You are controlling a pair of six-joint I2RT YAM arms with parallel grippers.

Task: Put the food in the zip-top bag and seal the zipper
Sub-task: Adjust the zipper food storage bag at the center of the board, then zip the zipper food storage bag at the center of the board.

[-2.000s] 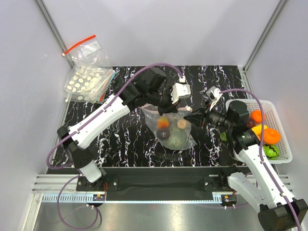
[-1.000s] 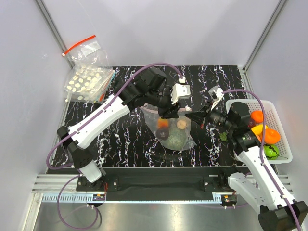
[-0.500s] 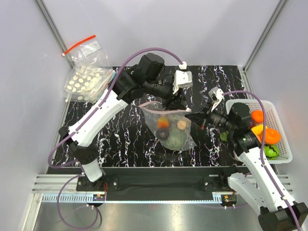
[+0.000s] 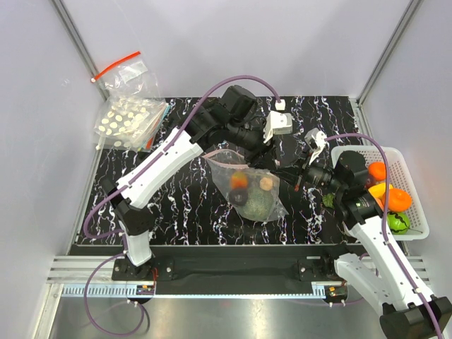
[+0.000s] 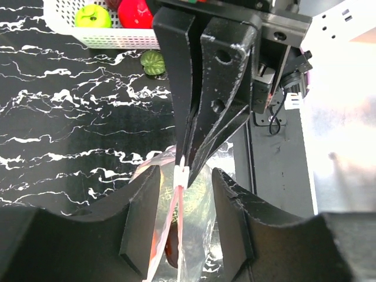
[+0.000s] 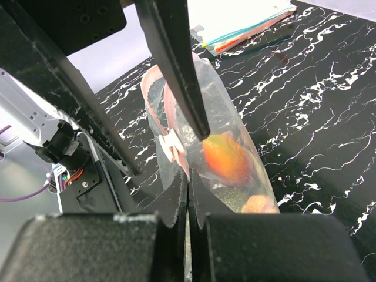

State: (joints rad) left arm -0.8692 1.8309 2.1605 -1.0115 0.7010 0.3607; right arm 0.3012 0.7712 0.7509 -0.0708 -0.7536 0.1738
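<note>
— What sits on the counter [image 4: 183, 205]?

— A white basket [image 4: 404, 169] of round fruit [image 4: 397, 200] at the right edge. The zip-top bag [image 4: 226, 171] is in the middle, between the two arms.

— And the pincers?

— The right pincer [image 6: 188, 197] is clamped tight on the bag's mouth edge, at its right end. The left pincer [image 5: 186, 200] is partly open, with one finger on each side of that edge.

— Where is the food?

— Inside the bag. The dark green lump [image 4: 258, 205] lies toward the bottom, and the orange-red piece [image 6: 228, 160] is just beside it, nearer the mouth.

— The zipper [image 6: 147, 103]?

— It runs between the left pincer's fingers. A small white clip [image 5: 183, 175] sits on it, right at the right pincer's tips. Away from the clip, the two pink halves spread apart.
</note>
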